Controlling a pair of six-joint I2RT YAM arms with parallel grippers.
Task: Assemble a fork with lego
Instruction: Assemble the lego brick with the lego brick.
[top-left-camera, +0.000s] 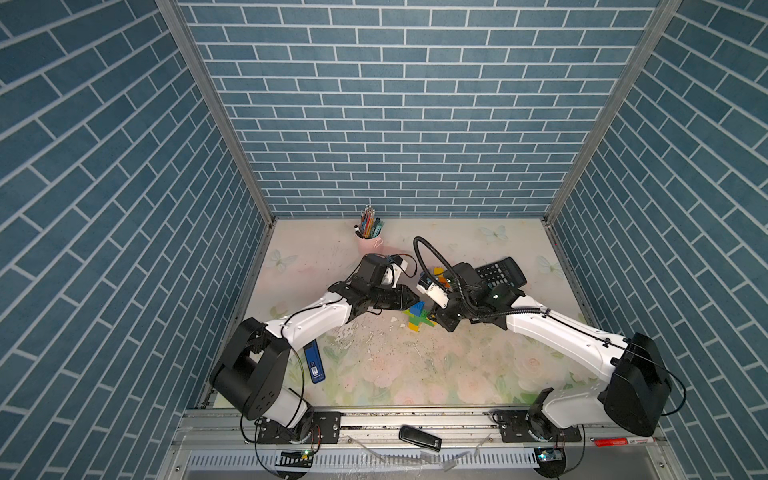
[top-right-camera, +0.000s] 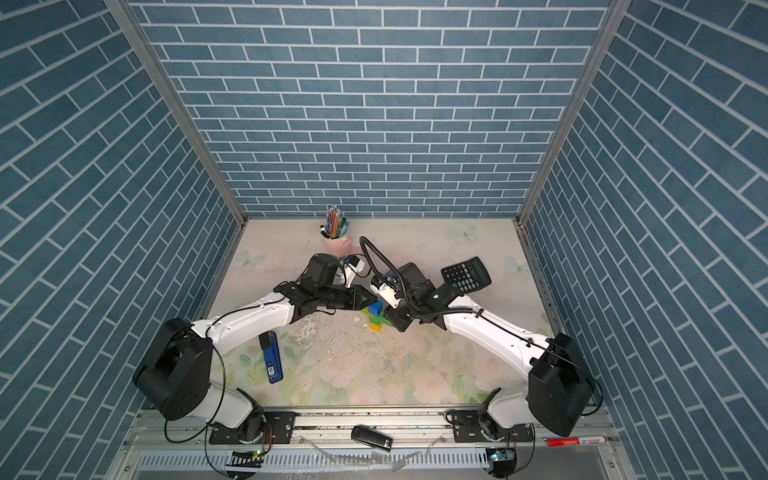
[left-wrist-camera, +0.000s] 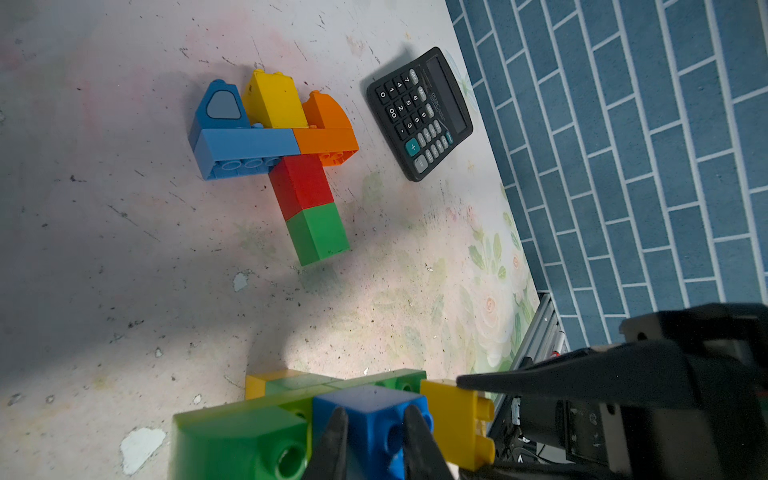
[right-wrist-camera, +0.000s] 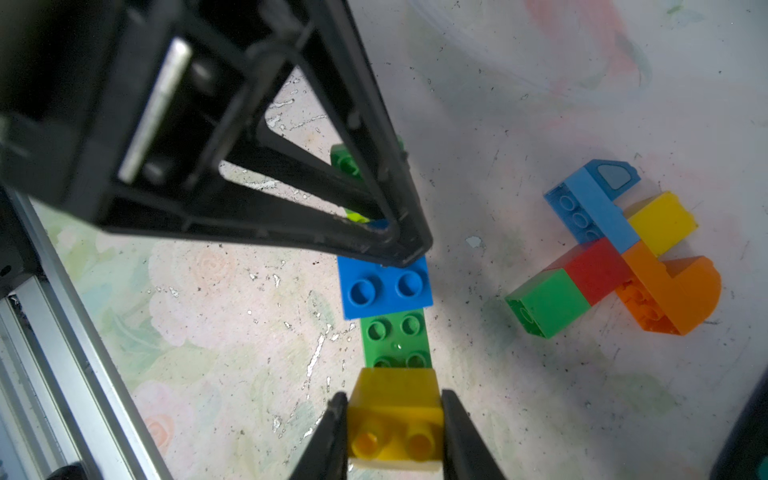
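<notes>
A joined lego piece (top-left-camera: 417, 319) is held up above mid-table: a blue brick (right-wrist-camera: 384, 286) on a long green brick (right-wrist-camera: 395, 340), with lime and yellow parts (left-wrist-camera: 255, 384) at its far end. My left gripper (left-wrist-camera: 376, 424) is shut on the blue brick, its fingertips (right-wrist-camera: 401, 251) pinched at the studs. My right gripper (right-wrist-camera: 392, 415) is shut on a yellow brick (right-wrist-camera: 395, 419) that touches the green brick's end; the yellow brick (left-wrist-camera: 455, 419) also shows in the left wrist view. A second joined lego piece (left-wrist-camera: 286, 153) of blue, yellow, orange, red and green lies apart.
A black calculator (top-left-camera: 500, 270) lies behind the right arm. At the back stands a pink cup of pencils (top-left-camera: 368, 241). A blue device (top-left-camera: 314, 365) lies under the left arm. On the front rail are a black object (top-left-camera: 419, 437) and a red marker (top-left-camera: 621, 441).
</notes>
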